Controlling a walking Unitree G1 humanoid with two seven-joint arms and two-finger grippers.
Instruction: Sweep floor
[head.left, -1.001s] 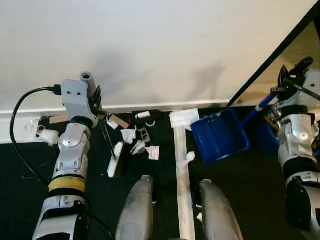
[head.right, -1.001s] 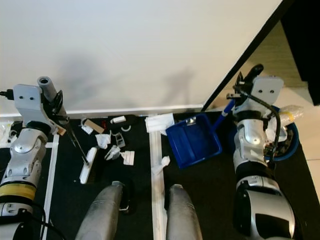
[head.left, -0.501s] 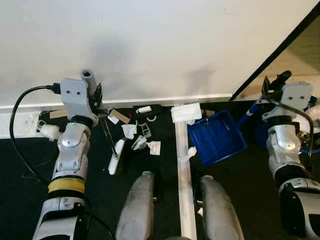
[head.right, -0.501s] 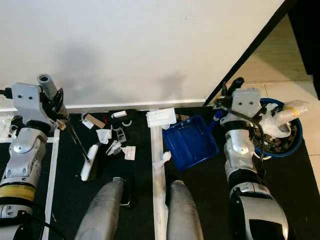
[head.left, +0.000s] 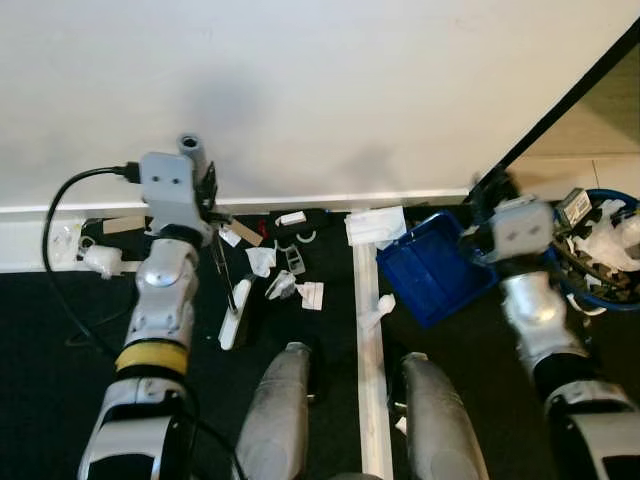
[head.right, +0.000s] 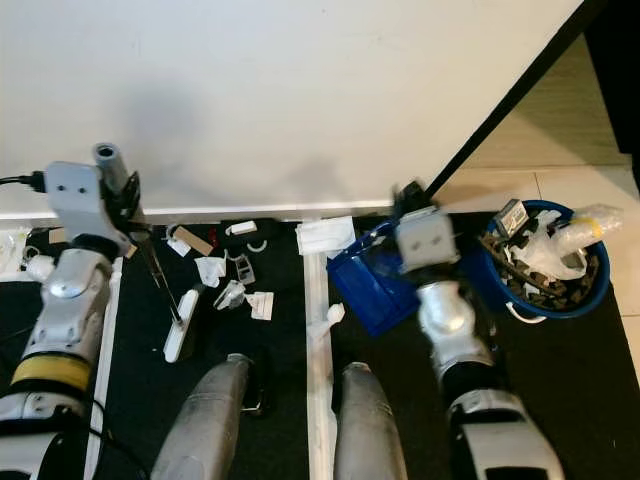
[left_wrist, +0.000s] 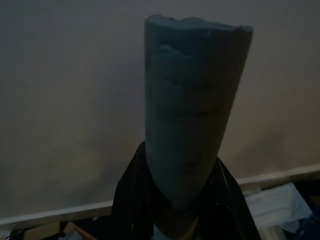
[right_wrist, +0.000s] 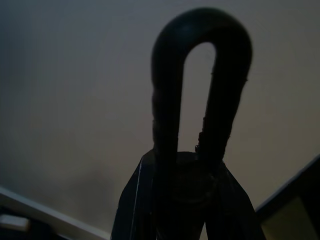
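Now the blue dustpan (head.left: 432, 277) sits on the dark floor (head.left: 60, 340) at about 1 o'clock from the robot's feet, just right of the white tape line (head.left: 366, 340) and about where it was a second ago — over that second the right arm has swung in from the far right, carrying the pan's looped handle toward the middle of the scene. The right gripper (right_wrist: 187, 165) is clamped on that handle, whose dark loop (right_wrist: 200, 75) rises in front of the wall in the right wrist view. The litter (head.left: 275, 270) — crumpled white paper, small plastic bits, a strip of cardboard — lies at about 11 o'clock along the white baseboard (head.left: 300, 203), much where it was before. The brush (head.left: 235, 312), its white head resting on the floor at 10 o'clock beside the scraps, has barely shifted; the left gripper (head.left: 205, 195) holds it by the top of its thin shaft, fingers closed around the grey grip (left_wrist: 192, 115). A wad of paper (head.left: 377, 312) lies on the tape just beside the pan's near corner, and a folded white sheet (head.left: 374, 225) touches its far edge. At 2 o'clock a blue bin (head.right: 540, 262) already holds rubbish. My reading: the pan is being set as a catcher, so the next stroke should push the scraps rightward across the tape into its mouth.
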